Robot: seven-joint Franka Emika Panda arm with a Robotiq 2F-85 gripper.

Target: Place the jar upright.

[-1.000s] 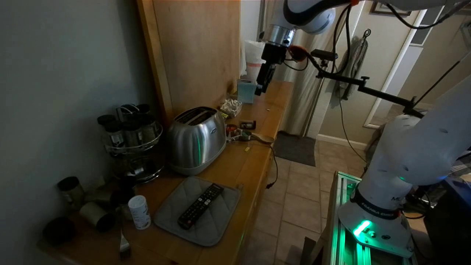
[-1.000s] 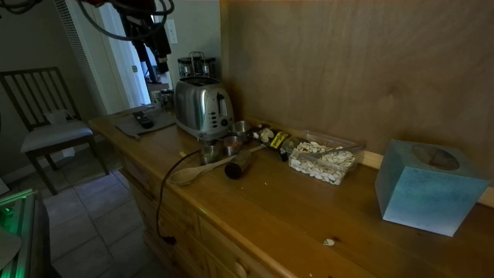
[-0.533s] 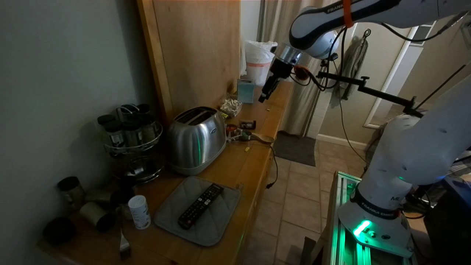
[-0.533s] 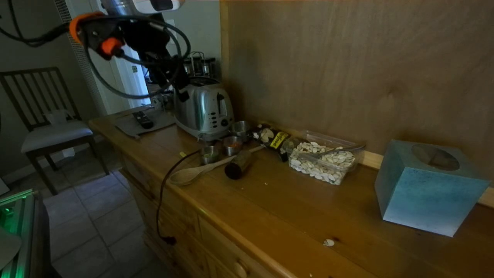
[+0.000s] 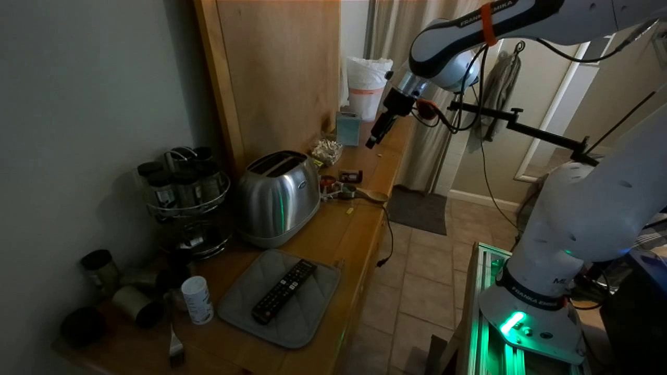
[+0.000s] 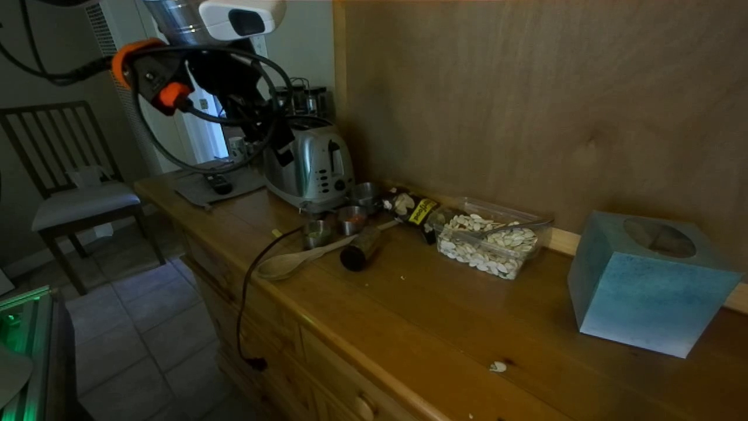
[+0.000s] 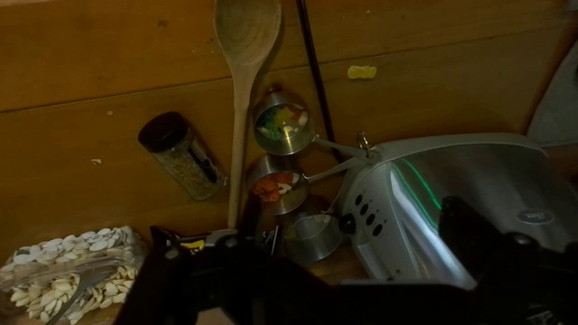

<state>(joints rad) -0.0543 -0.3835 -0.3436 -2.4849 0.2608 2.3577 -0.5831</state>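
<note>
A small clear jar (image 7: 187,160) with a black lid lies on its side on the wooden dresser (image 6: 397,327). It also shows in both exterior views (image 6: 361,248) (image 5: 350,177). Its lid points toward the dresser's front edge. My gripper (image 7: 352,207) is open and empty, its fingers spread wide in the wrist view. It hangs above the dresser, tilted, also seen in an exterior view (image 5: 372,141). In the wrist view the jar lies off to the left of the jaws. The fingers stand over the measuring cups (image 7: 311,237) and the toaster (image 7: 478,180).
A wooden spoon (image 7: 241,104) lies right beside the jar. A box of seeds (image 6: 491,245), a dark packet (image 6: 412,207) and a blue tissue box (image 6: 648,286) stand along the back. A cord (image 6: 248,292) hangs over the front edge. More jars lie at the far end (image 5: 136,304).
My arm has come down and along the dresser toward the jar's end, quickly at first, then only slightly in the last half second. The jar and the other objects have not moved.
</note>
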